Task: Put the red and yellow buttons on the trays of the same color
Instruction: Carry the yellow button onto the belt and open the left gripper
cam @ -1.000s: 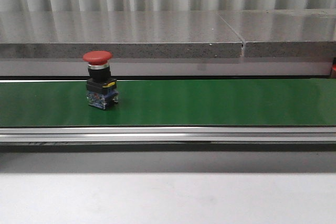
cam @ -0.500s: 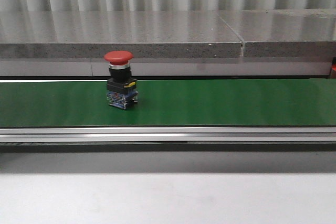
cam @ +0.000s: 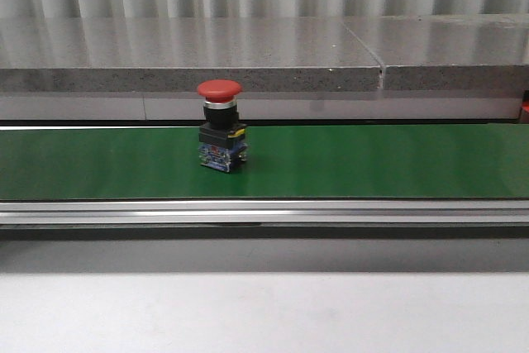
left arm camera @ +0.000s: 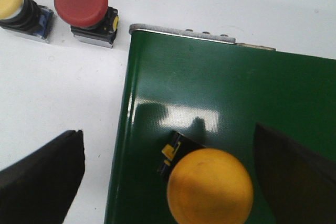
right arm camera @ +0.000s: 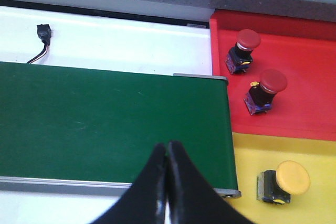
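Neither gripper shows in the front view. The red mushroom-shaped button [cam: 221, 126] has moved right along the green belt [cam: 372, 161]. Left gripper [left arm camera: 173, 182] spread over a cut-off yellow round button [left arm camera: 210, 188]; right gripper [right arm camera: 167, 169] pressed together.

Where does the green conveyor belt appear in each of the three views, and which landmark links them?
Front view: the green conveyor belt spans the middle, carrying a red button.
Left wrist view: its end, holding a yellow button.
Right wrist view: its other end, beside the trays.
Shared landmark: the belt's metal edge rail.
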